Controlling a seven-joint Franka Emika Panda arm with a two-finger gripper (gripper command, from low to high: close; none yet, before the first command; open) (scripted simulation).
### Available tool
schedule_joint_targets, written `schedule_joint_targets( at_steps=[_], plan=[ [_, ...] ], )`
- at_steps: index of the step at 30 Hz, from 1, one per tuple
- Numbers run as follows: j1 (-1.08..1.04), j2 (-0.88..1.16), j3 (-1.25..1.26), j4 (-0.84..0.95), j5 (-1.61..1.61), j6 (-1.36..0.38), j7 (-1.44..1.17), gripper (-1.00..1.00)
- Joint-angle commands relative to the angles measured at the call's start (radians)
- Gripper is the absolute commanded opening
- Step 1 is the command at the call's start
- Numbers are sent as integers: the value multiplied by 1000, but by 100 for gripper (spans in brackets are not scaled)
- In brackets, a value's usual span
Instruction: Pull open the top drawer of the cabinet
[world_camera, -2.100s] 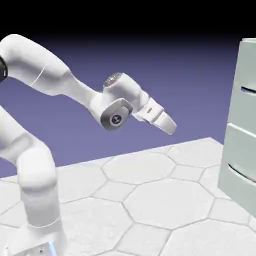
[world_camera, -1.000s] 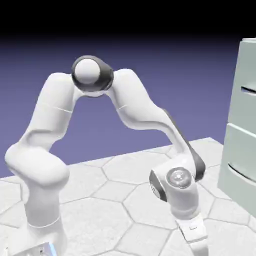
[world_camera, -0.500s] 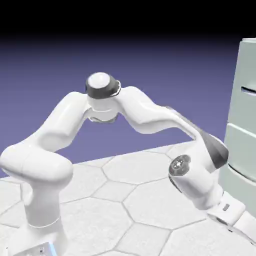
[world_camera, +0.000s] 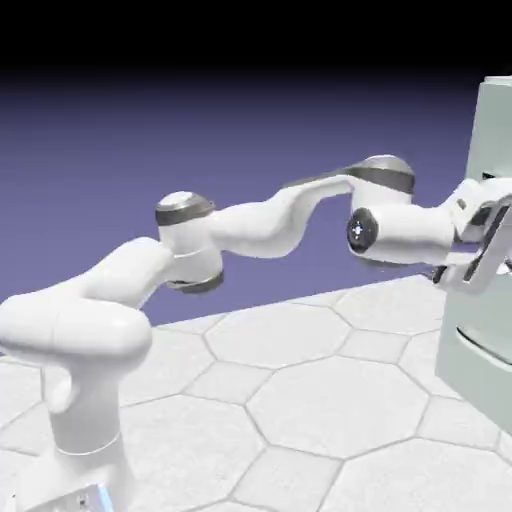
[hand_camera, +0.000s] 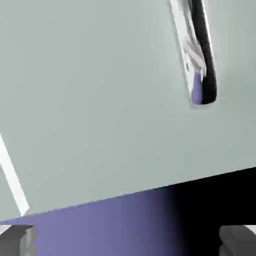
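The cabinet (world_camera: 482, 375) stands at the exterior view's right edge, pale grey-green with stacked drawer fronts. The top drawer (world_camera: 496, 125) carries a thin bar handle (world_camera: 497, 181). My arm stretches level to the right, and my gripper (world_camera: 491, 245) is at the drawer front, slightly below the handle. In the hand view the top drawer's panel (hand_camera: 100, 100) fills most of the picture. The handle (hand_camera: 197, 55) runs out of the upper right. My fingertips (hand_camera: 17, 240) sit far apart at the bottom corners. My gripper (hand_camera: 127, 242) is open, with nothing between its fingers.
A lower drawer front (world_camera: 478, 300) with its own handle (world_camera: 482, 346) lies under the seam. The table (world_camera: 300, 400) has pale hexagonal tiles. In the hand view a white seam (hand_camera: 12, 180) crosses the left side, and blue-violet backdrop shows past the panel's edge.
The arm has swung up from low near the table to the top drawer's height. The hand has turned toward the cabinet front and now sits just short of it. The jaws stayed open.
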Motion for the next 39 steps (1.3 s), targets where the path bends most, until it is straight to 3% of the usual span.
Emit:
schedule_joint_targets(
  at_steps=[1, 8, 9, 38, 39],
  plan=[
    [15, 33, -29, 13, 42, -13, -39, 0],
    [-99, 14, -21, 223, 54, 83, -16, 0],
    [-99, 14, -21, 223, 54, 83, -16, -100],
    [439, 139, -186, -778, -148, -380, -102, -100],
    [439, 139, -186, -778, -148, -380, -102, 100]
  ],
)
